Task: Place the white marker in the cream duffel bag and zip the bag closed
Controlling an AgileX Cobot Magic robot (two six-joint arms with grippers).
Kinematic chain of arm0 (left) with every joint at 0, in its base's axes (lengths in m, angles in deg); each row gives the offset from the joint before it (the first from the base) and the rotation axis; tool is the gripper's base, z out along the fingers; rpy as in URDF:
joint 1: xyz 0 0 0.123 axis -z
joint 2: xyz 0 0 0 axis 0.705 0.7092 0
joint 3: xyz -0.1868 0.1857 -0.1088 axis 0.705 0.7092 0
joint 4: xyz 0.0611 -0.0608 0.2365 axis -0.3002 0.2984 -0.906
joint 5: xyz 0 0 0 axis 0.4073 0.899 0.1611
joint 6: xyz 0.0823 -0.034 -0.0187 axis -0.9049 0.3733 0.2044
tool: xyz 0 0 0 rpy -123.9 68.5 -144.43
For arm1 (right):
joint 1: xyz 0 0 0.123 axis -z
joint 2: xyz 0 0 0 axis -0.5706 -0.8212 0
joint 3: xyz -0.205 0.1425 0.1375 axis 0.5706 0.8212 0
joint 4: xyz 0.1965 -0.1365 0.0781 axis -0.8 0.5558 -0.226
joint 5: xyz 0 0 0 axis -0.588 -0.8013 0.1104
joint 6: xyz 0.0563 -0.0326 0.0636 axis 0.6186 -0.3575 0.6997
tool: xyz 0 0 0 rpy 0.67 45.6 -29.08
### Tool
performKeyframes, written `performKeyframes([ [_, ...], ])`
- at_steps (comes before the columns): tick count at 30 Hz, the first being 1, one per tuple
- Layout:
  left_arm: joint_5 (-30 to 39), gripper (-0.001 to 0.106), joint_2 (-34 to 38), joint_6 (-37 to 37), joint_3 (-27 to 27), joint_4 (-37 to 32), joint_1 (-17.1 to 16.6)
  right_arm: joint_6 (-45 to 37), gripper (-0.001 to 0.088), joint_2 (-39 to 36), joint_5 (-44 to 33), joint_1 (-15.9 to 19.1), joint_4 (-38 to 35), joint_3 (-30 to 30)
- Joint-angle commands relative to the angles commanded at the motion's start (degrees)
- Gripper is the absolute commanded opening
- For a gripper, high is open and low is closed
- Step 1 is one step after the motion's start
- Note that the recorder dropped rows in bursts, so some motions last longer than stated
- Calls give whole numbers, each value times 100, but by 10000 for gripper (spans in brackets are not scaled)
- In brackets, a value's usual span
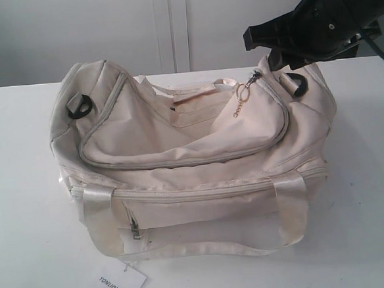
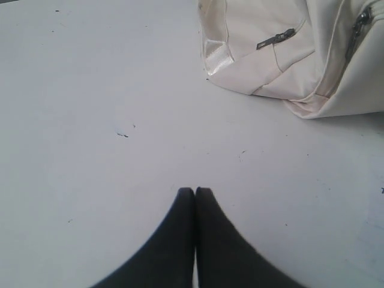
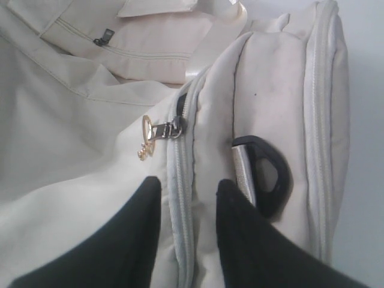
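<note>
The cream duffel bag (image 1: 200, 163) is lying on the white table (image 1: 24, 195). Its gold zipper pull (image 3: 147, 138) is sitting just beyond the right gripper (image 3: 186, 182), whose fingers are standing apart astride the zipper track (image 3: 182, 228). Whether they are touching the fabric is hard to tell. The left gripper (image 2: 194, 191) is hovering over the table with its tips together.

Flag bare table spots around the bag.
Widest bare table: left of the cream duffel bag; also right of it, and beneath the left gripper. Front edge is tight: handle strap and paper tag. The right gripper crowds the bag's right end.
</note>
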Motion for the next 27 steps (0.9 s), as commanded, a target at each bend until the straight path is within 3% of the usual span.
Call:
performKeyframes([
  [12, 0, 0, 0, 0, 0, 0, 0, 0, 311, 0, 0, 0, 0, 0],
  [27, 0, 0, 0, 0, 0, 0, 0, 0, 310, 97, -482, 0, 1258, 0],
])
